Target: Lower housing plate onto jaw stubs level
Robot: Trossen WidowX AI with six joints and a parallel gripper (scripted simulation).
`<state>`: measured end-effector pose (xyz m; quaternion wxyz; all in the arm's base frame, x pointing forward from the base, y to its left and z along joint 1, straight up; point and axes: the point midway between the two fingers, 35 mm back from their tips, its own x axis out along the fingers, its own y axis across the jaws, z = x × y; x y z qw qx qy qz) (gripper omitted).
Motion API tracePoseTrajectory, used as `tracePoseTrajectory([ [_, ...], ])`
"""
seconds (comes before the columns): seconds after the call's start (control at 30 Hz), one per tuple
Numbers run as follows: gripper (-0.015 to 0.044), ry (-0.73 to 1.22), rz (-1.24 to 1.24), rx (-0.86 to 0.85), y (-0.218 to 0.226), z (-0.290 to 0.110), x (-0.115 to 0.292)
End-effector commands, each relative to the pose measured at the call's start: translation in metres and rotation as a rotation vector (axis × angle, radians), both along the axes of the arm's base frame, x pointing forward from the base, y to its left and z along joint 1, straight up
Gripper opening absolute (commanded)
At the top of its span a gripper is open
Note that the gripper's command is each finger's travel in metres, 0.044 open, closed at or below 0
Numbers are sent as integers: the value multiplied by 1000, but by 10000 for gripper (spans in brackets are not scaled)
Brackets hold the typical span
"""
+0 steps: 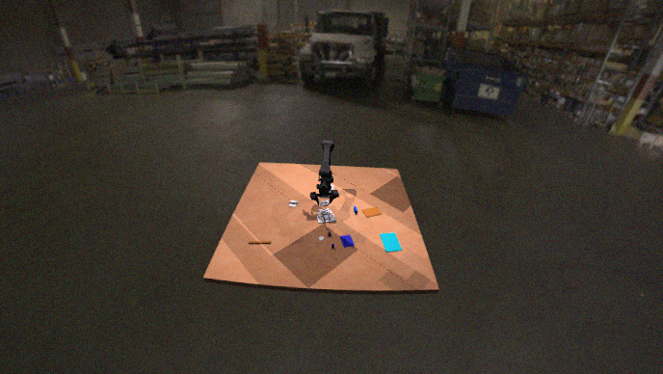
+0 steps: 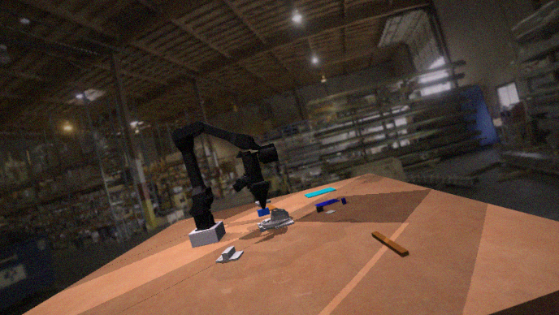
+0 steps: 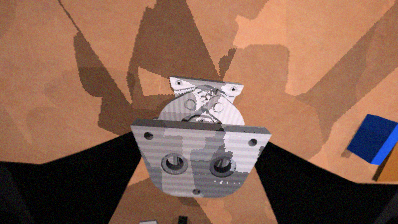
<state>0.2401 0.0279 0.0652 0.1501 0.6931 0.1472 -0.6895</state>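
My gripper [image 1: 324, 202] [image 2: 264, 208] [image 3: 199, 137] is shut on the grey housing plate [image 3: 200, 142], one finger at each side edge. The plate has two ringed round holes and small corner holes. In the exterior view it is mostly hidden behind the fingertips. The jaw assembly [image 1: 326, 218] [image 2: 280, 217] stands on the table below the hand, with two rounded jaws [image 3: 231, 114] on a pale base [image 3: 238, 90]. The plate is held above it, apart from it and towards the arm's base in the top view. In the wrist view the plate covers the assembly's near part, so the stubs are hidden.
A pale bracket [image 1: 293, 203] [image 2: 229, 255] stands to one side. A blue block [image 1: 356, 209] [image 2: 263, 212] [image 3: 371, 138] and an orange slab [image 1: 371, 212] lie opposite. A dark blue plate [image 1: 347, 241], a cyan slab [image 1: 390, 242], small pieces and a brown bar [image 1: 259, 242] [image 2: 389, 243] lie farther out.
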Motion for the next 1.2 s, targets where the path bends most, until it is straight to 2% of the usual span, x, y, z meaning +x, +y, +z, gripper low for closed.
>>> tracePoseTrajectory([
  [0.0, 351, -9, -33, 4, 2, 2, 0],
  [0.7, 351, -9, -41, 4, 2, 2, 0],
  [1.17, 351, -7, -41, 4, 0, 1, -16],
])
